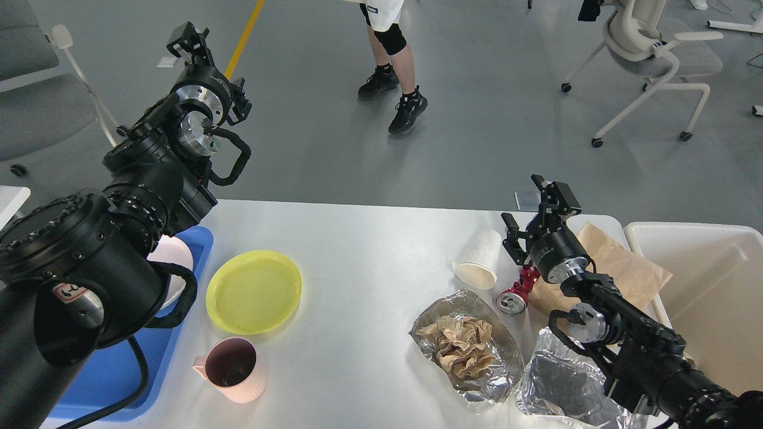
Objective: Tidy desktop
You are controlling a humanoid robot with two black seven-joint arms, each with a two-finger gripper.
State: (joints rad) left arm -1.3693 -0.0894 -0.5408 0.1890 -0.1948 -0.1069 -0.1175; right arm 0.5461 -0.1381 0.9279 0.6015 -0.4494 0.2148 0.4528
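White laminate, the desktop (369,250) filled the lower half of the frame, its far edge running across the middle and its rounded right corner just beyond our right gripper (539,208). That gripper hovered above the right part of the table with its two fingers spread wide and nothing between them; a tipped paper cup (480,259) lay just to its left, a crushed red can (517,293) below it and a brown paper bag (620,268) to its right. Our left gripper (186,40) hung in the upper left, off the table over the floor; its fingers were spread wide open.

We judged the main risk at the right: a descent toward the cup could clip the can or push the cup rolling toward the far edge, since it lay on its side. The foil tray of crumpled paper (468,348) and a second foil sheet (563,387) lay near the right forearm, so a low sweep might drag them.

Open room lay in the table's centre, between the yellow plate (253,292) and the cup. The cream bin (703,286) stood at the right edge, the blue tray (122,369) at the lower left, the pink mug (231,369) just beside it near the front edge.
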